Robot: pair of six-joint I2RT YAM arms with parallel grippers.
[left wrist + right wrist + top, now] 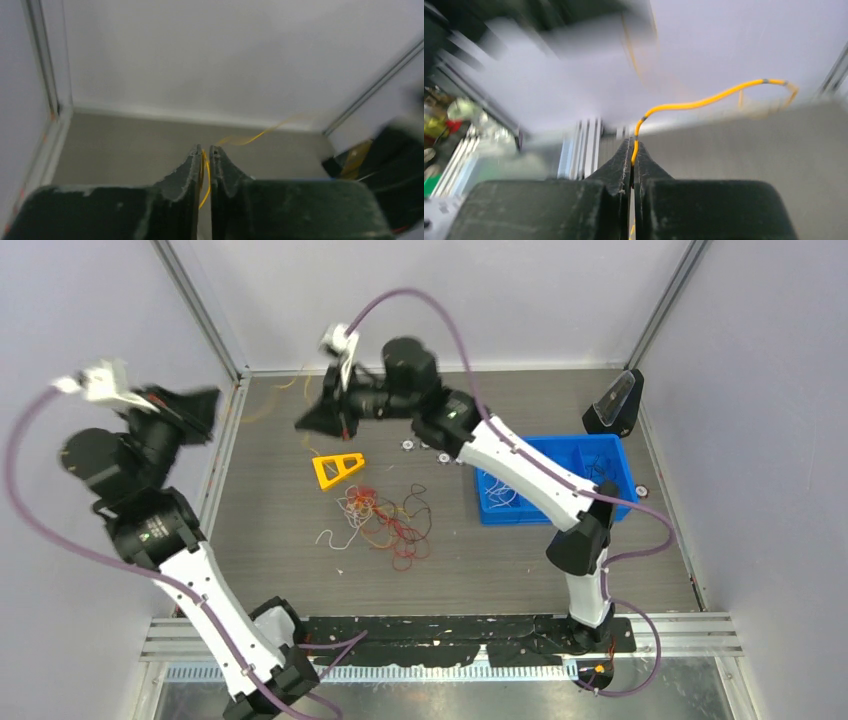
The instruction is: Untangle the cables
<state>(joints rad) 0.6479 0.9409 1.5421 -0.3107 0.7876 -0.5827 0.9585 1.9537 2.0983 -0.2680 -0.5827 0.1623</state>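
Two grippers pinch what looks like one orange wire (704, 103): left gripper (206, 150) and right gripper (631, 145), jaws closed on it, raised near the table's (280, 570) far left corner. Remaining cables (385, 520) lie clumped mid-table. Likely feather-light, limp and snag-prone; grip near a free end.

1. White-and-black jointed robot arms: two, namely the left arm (205, 580) and the right arm (520, 470).
2. Black two-finger grippers: two, namely the left gripper (206, 150) and the right gripper (632, 145).
3. Thin orange cable (694, 105) apart from the pile: one.
4. Tangled clump of red, orange and white cables (385, 520): one; its strands are too tangled to count.
5. Blue plastic compartment bin (600, 438): one.
6. Yellow triangular plastic frame (322, 470): one.
7. Black wedge-shaped stand (615, 405): one.
8. Small round silvery discs (408, 446): five can be made out.
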